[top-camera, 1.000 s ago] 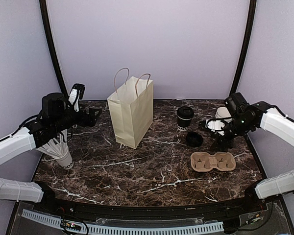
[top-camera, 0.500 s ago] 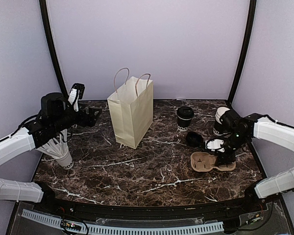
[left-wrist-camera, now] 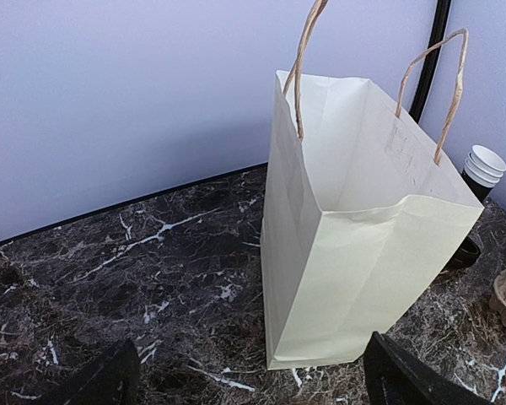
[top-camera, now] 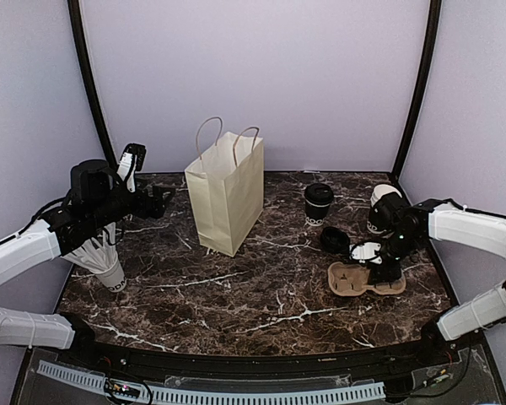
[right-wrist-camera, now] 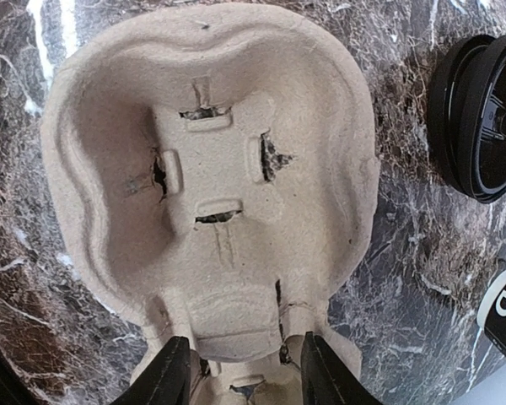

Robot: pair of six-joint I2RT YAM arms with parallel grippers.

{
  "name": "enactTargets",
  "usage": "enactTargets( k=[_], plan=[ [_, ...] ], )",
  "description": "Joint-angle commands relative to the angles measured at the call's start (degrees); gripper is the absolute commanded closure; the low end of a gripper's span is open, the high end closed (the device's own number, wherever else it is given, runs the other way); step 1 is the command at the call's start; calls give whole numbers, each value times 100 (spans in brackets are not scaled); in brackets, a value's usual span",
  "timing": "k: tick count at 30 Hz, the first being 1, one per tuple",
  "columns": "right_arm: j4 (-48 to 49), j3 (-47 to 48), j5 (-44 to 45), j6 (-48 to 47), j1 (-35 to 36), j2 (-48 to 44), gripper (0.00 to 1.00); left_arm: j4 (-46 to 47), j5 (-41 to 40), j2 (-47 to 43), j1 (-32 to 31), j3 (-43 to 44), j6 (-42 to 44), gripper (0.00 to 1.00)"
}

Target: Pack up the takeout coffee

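Note:
The tan two-hole tray [top-camera: 347, 282] [right-wrist-camera: 211, 169] lies flat on the marble at the right. My right gripper [top-camera: 378, 268] [right-wrist-camera: 240, 371] points down over it, its fingers part open on either side of the tray's middle ridge, not yet shut on the tray. One coffee cup with a black lid [top-camera: 318, 202] stands behind the tray. A loose black lid [top-camera: 335, 240] [right-wrist-camera: 481, 118] lies between them. A white cup without a lid [top-camera: 378, 201] [left-wrist-camera: 485, 164] shows behind the right arm. My left gripper [top-camera: 156, 202] [left-wrist-camera: 253, 380] hovers open, left of the bag, holding nothing.
The cream handled paper bag [top-camera: 228, 190] [left-wrist-camera: 363, 245] stands open-topped at the middle back. A white cup of paper-wrapped sticks [top-camera: 101, 257] stands at the left under my left arm. Dark posts and pale walls close in the back corners.
My right gripper swung from beside the white cup down onto the tray and narrowed its jaws around the middle ridge. The left arm has not moved.

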Motion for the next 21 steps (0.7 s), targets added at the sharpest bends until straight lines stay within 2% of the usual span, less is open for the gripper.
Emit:
enactTargets(
  k=[1, 6, 11, 21],
  plan=[
    [179, -66, 71, -63, -11, 102, 55, 49, 75, -107, 37, 95, 78, 5],
    [169, -79, 48, -95, -11, 112, 55, 49, 75, -106, 37, 95, 79, 5],
    [89, -87, 36, -146, -11, 160, 51, 40, 75, -113, 37, 95, 79, 4],
    [117, -60, 9, -101, -11, 305, 53, 40, 75, -108, 37, 95, 79, 5]
  ],
)
